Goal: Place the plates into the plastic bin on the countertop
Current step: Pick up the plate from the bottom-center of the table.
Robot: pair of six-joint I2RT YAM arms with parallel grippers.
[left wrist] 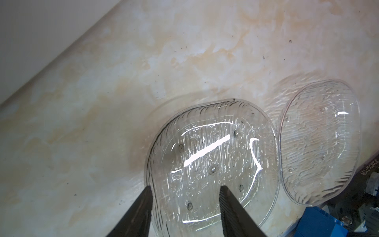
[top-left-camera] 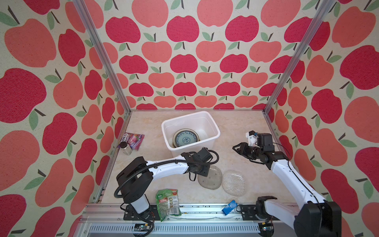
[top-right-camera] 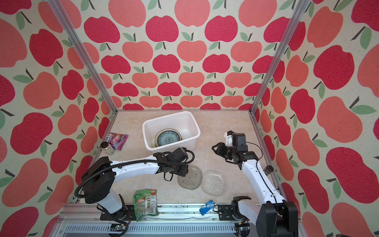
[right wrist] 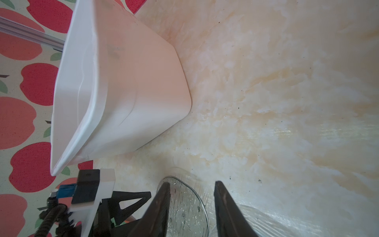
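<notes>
Nearest us, the right arm (top-left-camera: pixel 287 174) rises from the front rail (top-left-camera: pixel 194 209). Its right end effector (top-left-camera: pixel 234 148) hangs in the air to the right of the bin, fingers moderately apart and gripping nothing. The left arm (top-left-camera: pixel 164 166) stretches across the front of the beige, marble-patterned tabletop (top-left-camera: pixel 235 127).

The white plastic bin (top-left-camera: pixel 190 115) stands toward the back, a little left of the middle. Inside it we see a blue patterned plate (top-left-camera: pixel 186 139) lying on top of a dark-rimmed one. A pale shape sits beside them that we cannot make out.

Two plates lie flat in front of the bin, near the front rail. They are a grey glass plate (left wrist: pixel 211 160) with a rippled surface and small round feet, and a clear glass plate (left wrist: pixel 320 143) just beside it on the right. We cannot tell whether their rims touch.

The left end effector (left wrist: pixel 185 187) is over the grey plate with its fingers parted. One finger is outside the rim and the other is over the plate's face, and they are not clamped on it.

Bare tabletop runs from the bin to the right wall. A green snack packet (top-left-camera: pixel 168 203) and a blue block (top-left-camera: pixel 229 207) overlap the front rail. A purple pouch (top-left-camera: pixel 134 140) and a small jar (top-left-camera: pixel 125 148) sit by the left wall.
</notes>
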